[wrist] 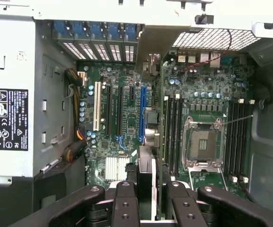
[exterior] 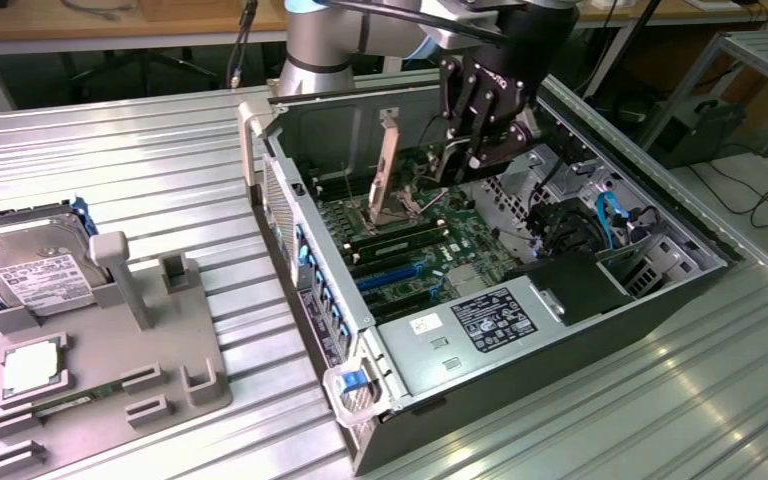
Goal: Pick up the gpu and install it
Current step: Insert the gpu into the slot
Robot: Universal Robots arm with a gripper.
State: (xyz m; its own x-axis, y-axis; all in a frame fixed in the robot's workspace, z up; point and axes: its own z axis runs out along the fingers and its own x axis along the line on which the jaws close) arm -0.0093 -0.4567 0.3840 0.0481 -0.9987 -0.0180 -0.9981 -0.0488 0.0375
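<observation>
One gripper (exterior: 482,150) hung over the open case (exterior: 398,420) at upper centre of the exterior view, pinching the gpu (exterior: 387,170) edge-on, bracket upright, seemingly so its edge could meet the motherboard (wrist: 127,118) slots below.

Part of the Robotiq brand name can be read on the gripper. The power supply (wrist: 9,90) at the left of the wrist frame carries a black label (wrist: 6,119) with white print and small certification marks, mostly too fine to make out. The same label (exterior: 494,320) appears at lower centre of the exterior frame. A white sticker (exterior: 424,323) lies beside it, illegible. At left, the hard drive (exterior: 24,262) has a white label with unreadable print.
</observation>
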